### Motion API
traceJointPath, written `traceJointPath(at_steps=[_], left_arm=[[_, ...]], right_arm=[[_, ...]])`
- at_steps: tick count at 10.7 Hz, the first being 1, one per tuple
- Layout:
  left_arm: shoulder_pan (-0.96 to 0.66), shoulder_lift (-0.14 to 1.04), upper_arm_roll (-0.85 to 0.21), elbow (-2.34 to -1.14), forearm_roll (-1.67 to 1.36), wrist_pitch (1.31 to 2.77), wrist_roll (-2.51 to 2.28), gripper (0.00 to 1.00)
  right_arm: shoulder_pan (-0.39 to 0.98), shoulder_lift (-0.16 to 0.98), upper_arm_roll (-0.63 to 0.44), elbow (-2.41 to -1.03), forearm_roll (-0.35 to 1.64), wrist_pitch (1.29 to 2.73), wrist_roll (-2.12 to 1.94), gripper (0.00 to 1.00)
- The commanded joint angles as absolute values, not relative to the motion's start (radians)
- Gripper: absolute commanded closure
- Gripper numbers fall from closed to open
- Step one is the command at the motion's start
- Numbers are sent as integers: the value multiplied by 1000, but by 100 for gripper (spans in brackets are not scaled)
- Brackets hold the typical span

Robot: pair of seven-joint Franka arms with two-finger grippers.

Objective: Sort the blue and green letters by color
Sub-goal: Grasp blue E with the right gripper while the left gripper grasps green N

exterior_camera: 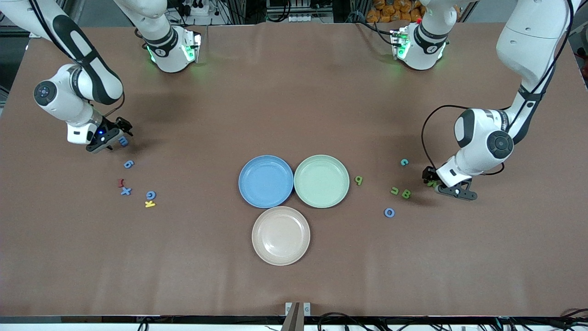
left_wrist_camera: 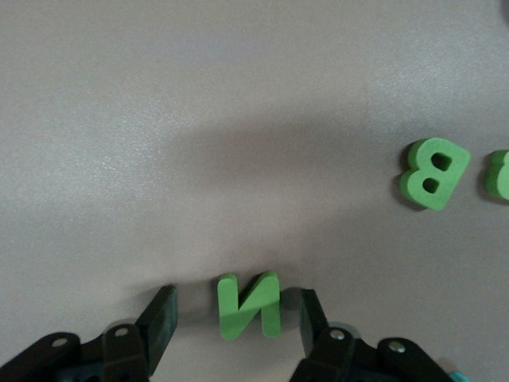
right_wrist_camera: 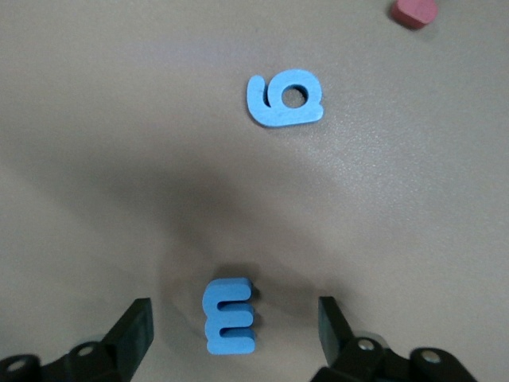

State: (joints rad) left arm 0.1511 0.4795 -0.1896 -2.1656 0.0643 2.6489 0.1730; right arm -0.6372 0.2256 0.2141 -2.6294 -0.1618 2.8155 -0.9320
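Brown tabletop (exterior_camera: 294,285) fills the frame. At mid-height toward the right arm's end, the right gripper (exterior_camera: 115,138) is down at the table, its fingers apart on both sides of a blue m (right_wrist_camera: 231,316), clear of it. Lower in the frame lie a blue 9 (exterior_camera: 128,164), a blue X (exterior_camera: 126,191) and a blue G (exterior_camera: 150,195). At centre sit a blue plate (exterior_camera: 244,181) and a green plate (exterior_camera: 321,180). Next come a green 9 (exterior_camera: 359,180), a blue O (exterior_camera: 389,212) and a green B (exterior_camera: 406,194). The left gripper (exterior_camera: 435,185) is low over a green N (left_wrist_camera: 249,305), fingers spread either side.
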Motion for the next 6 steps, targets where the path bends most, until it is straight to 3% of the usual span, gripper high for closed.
traceJointPath(at_steps=[1,3,6], left_arm=[[146,495,-186,-2149,87,2657,166,68],[146,491,-186,-2151,89,2655,166,100],[146,434,-187,-2146,87,2610,161,100]], right_arm=[[-664,236,222,-2629,-198,2835,-946,32],[-681,238,219,-2629,-216,2836,-946,33],[-699,254,206,-2629,-265,2864,-946,45]])
